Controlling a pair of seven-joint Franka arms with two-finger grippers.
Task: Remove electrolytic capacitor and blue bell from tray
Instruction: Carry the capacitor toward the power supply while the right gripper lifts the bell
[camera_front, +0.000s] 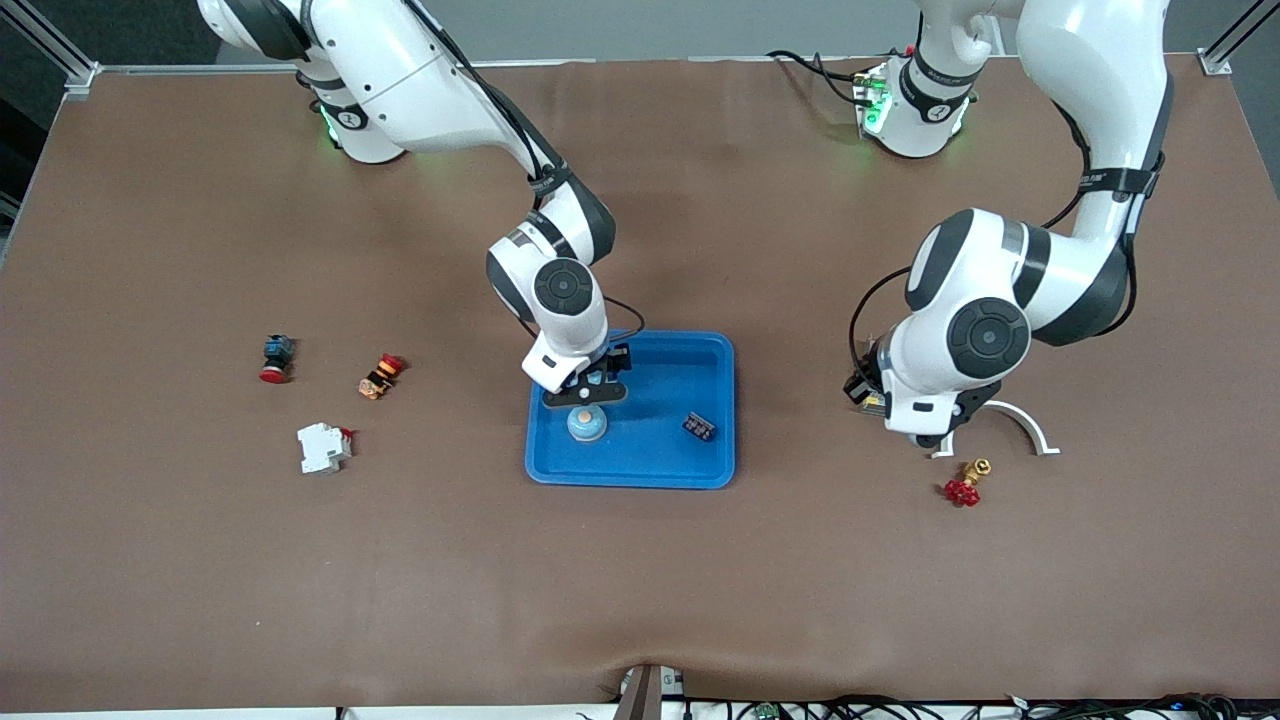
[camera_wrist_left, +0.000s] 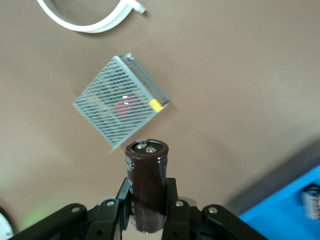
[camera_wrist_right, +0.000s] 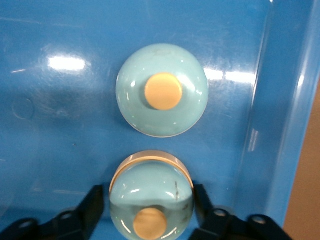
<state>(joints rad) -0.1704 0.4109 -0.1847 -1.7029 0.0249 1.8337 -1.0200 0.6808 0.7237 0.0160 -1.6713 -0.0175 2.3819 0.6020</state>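
Observation:
My left gripper (camera_front: 935, 438) is shut on a dark brown cylindrical capacitor (camera_wrist_left: 146, 185). It holds it upright over the bare table, past the blue tray's (camera_front: 700, 350) edge toward the left arm's end. My right gripper (camera_front: 586, 402) is down in the tray, its fingers (camera_wrist_right: 95, 205) on both sides of a pale blue bell with a tan button (camera_wrist_right: 151, 195). A second like bell (camera_wrist_right: 162, 90) stands on the tray floor just clear of it. The front view shows one bell (camera_front: 587, 425) at the gripper's tips.
A metal mesh box (camera_wrist_left: 120, 102) lies under the left gripper. A white curved strip (camera_front: 1010, 420) and a red valve (camera_front: 963, 487) lie beside it. A small black part (camera_front: 699, 426) is in the tray. A red-capped button (camera_front: 276, 358), an orange switch (camera_front: 380, 375) and a white breaker (camera_front: 323, 446) lie toward the right arm's end.

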